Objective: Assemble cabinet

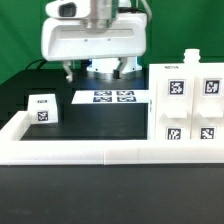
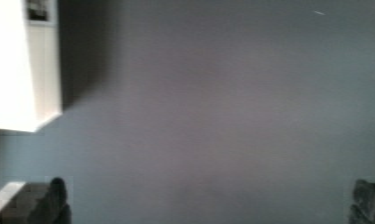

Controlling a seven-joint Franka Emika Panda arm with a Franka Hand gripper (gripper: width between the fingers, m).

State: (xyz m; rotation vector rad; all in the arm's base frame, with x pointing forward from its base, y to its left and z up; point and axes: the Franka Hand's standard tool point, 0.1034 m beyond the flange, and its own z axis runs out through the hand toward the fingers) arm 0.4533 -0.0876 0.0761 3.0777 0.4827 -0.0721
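The black table [image 1: 25, 95] is bordered on its near side by a low white rail frame [image 1: 100, 152]. The largest of the task's pieces, the white plastic box-shaped cabinet body [image 1: 190, 105], stands at the exterior view's right, close against that frame. Four black-and-white square tags on it are turned toward the camera. It appears upright, and its long axis cannot be made out with any certainty.

The white robot arm [image 1: 95, 35] is seen at the back, in the middle, with its gripper [image 1: 97, 72] held low over the table in front of the flat white marker board [image 1: 113, 97]. In the wrist view the gripper [image 2: 205, 205] is shown spread wide. Its two dark fingertips [image 2: 42, 202] sit at opposite edges of the picture, with only bare table between them, so nothing is gripped. A white, flat-sided thing is caught at one corner of that view, and it cannot be told which piece it is.

A small white block [image 1: 42, 107] bearing one tag lies well apart, toward the exterior view's left.

The coming move is judged to turn on this: nothing lies under the jaws. The cabinet body is off to the exterior view's right and nearer the camera, and the small white block is off to the left. A sideways travel would therefore be needed before anything could be closed upon.
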